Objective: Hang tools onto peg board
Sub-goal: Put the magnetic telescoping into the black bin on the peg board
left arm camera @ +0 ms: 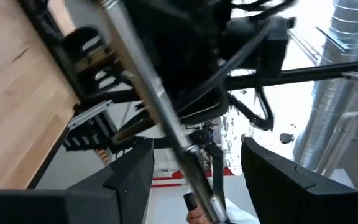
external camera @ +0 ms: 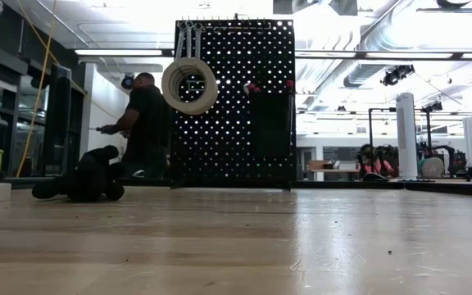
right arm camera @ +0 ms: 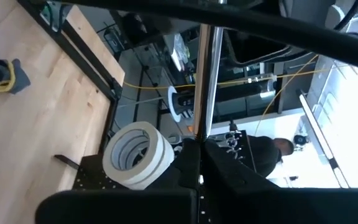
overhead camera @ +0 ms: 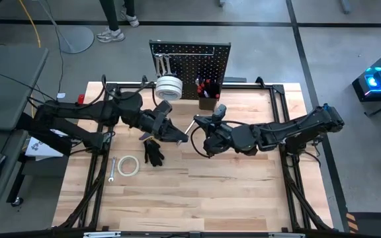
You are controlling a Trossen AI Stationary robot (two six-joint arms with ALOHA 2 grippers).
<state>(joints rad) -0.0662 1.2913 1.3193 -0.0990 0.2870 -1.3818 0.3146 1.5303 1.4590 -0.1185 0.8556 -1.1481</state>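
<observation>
The black peg board (overhead camera: 190,66) stands at the table's far edge. Silver wrenches (overhead camera: 164,65), white tape rolls (overhead camera: 168,88) and a bin with red-handled screwdrivers (overhead camera: 208,89) hang on it. My right gripper (overhead camera: 198,125) is shut on a silver wrench (right arm camera: 207,81) over the table's middle. My left gripper (overhead camera: 179,135) is open. Its fingers stand on either side of the same wrench (left arm camera: 166,118) without visibly touching it. A black glove (overhead camera: 154,153), a tape roll (overhead camera: 128,166) and a small wrench (overhead camera: 111,170) lie flat on the table. My right gripper pinches the wrench's shank (right arm camera: 202,134) between its two fingers, which come about level from the table's right. The wrench is lifted clear of the table. It reaches out beyond the fingertips toward my left gripper.
Black frame rails (overhead camera: 104,165) run along the table's left and right sides. The peg board also shows in the low view (external camera: 236,106), with the glove (external camera: 84,176) lying left of it. People stand in the room behind. Bare wood (overhead camera: 230,192) lies toward the near edge.
</observation>
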